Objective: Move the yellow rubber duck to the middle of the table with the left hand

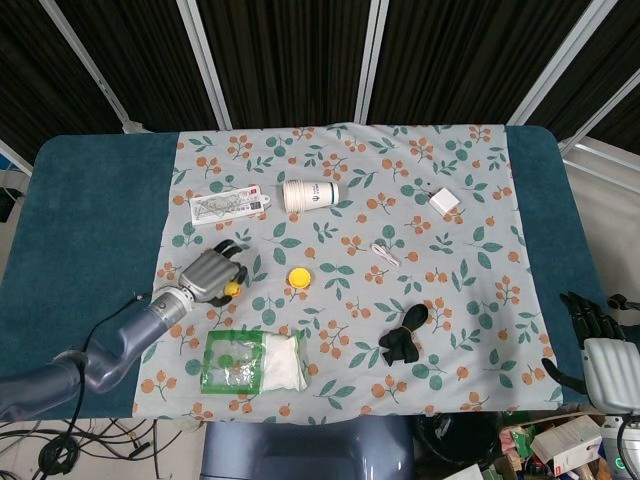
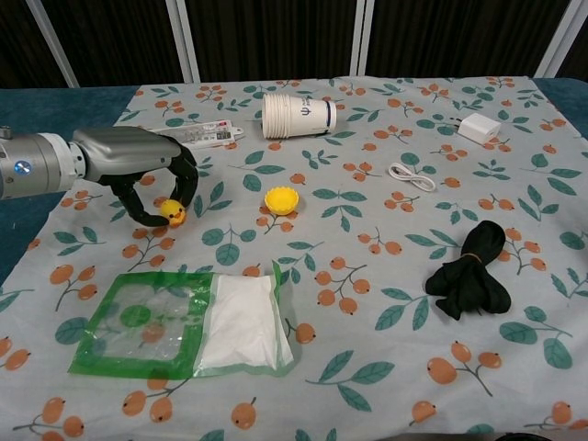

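The small yellow rubber duck [image 2: 172, 212] sits on the floral cloth at the left of the table, also seen in the head view [image 1: 231, 288]. My left hand [image 2: 138, 165] arches over it, thumb curled in on its left and fingers against its right, so the duck is pinched between them. From above, the left hand [image 1: 205, 275] covers part of the duck. My right hand [image 1: 605, 360] hangs off the table's right front corner, holding nothing, fingers apart.
A yellow cupcake mould [image 2: 282, 198] lies just right of the duck. A green-edged bag [image 2: 188, 323] of white powder is in front. A tipped paper cup [image 2: 296, 115], a flat packet [image 2: 207, 135], a white charger [image 2: 479, 128], a cable [image 2: 412, 175] and a black strap [image 2: 470, 271] lie elsewhere.
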